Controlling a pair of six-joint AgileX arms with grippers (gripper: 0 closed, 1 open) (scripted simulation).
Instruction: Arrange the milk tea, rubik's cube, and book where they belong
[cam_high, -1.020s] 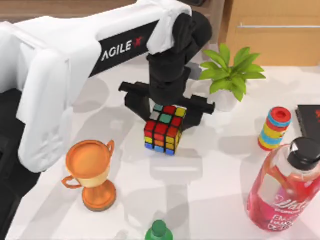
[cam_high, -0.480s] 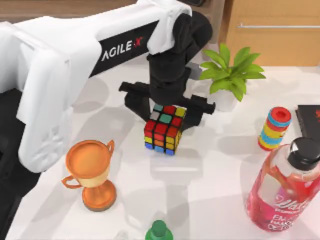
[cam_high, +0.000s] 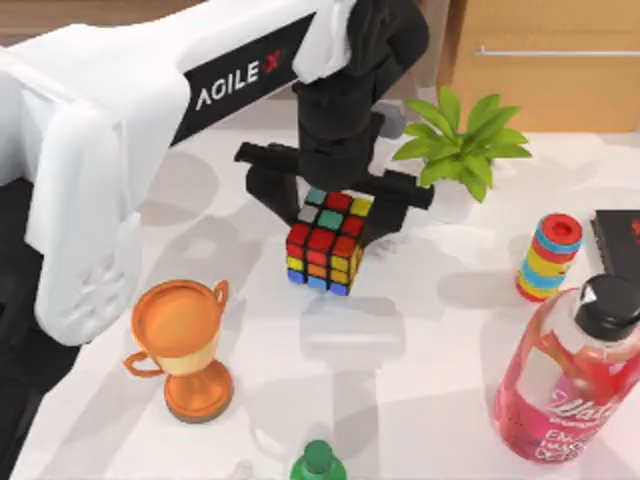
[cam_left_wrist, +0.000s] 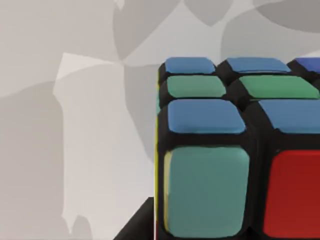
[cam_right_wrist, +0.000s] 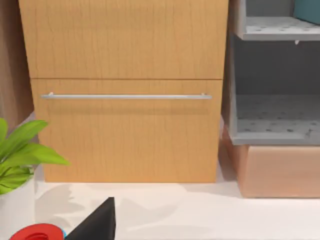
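A: Rubik's cube (cam_high: 326, 243) — in the top view it sits toward the far middle of the white table (cam_high: 420, 350), between the left gripper's (cam_high: 330, 205) two black fingers, one (cam_high: 268, 190) at its far-left corner, the other (cam_high: 398, 205) at its right. They look pressed against it, pinching the cube.

B: Is it off the surface?

A: I can't tell for sure; it looks slightly tilted. The risk I see is the hold: the fingers sit near the cube's upper far edge, not across its middle, so it could pivot or slip out when carried.

B: What's close enough to hit?

A: The potted plant (cam_high: 460, 145) is just beside the right finger, toward the back edge. A swing that way would brush the leaves. The orange trophy (cam_high: 185, 345) stands nearer the front-left, the stack of coloured rings (cam_high: 548, 258) and pink bottle (cam_high: 570, 375) are off to the right, and a green bottle cap (cam_high: 318, 460) is at the front edge.

B: Left wrist view?

A: The cube (cam_left_wrist: 240, 150) is very close, blue, teal and red stickers, with the table behind it.

B: Right wrist view?

A: A wooden drawer front (cam_right_wrist: 125, 125) with a metal handle, grey shelves (cam_right_wrist: 275, 80) beside it, a teal-blue corner that may be the book (cam_right_wrist: 307, 10) on the upper shelf. I can't tell how the right gripper stands. The milk tea I can't place.
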